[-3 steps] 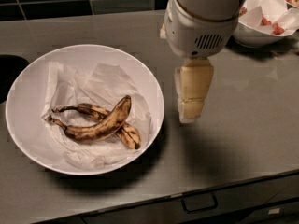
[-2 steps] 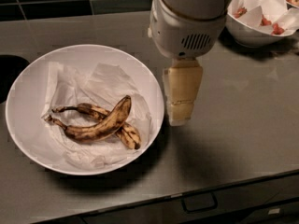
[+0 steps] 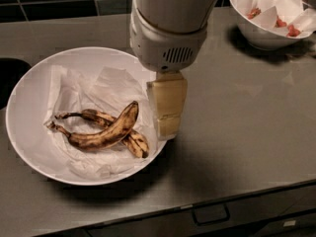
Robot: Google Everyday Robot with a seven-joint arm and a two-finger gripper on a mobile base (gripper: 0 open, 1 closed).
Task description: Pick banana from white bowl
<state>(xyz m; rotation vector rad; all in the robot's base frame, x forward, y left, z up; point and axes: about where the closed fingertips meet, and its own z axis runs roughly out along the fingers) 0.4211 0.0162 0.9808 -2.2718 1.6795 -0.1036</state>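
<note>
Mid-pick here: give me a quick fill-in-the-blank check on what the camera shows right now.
1. The gripper hangs over the rim of the white bowl, on the picture's ____ side of it.
2. The banana lies on crumpled white ____.
3. Counting the shorter banana, that bowl holds ____.
4. The smaller bowl contains ____ bits.
Missing: right; paper; two; red.

No writing is legible, even on the gripper [image 3: 167, 127] over the white bowl's [image 3: 23, 132] right rim.

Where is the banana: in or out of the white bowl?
In: the banana lies inside the white bowl; the gripper hangs over its rim.
</note>
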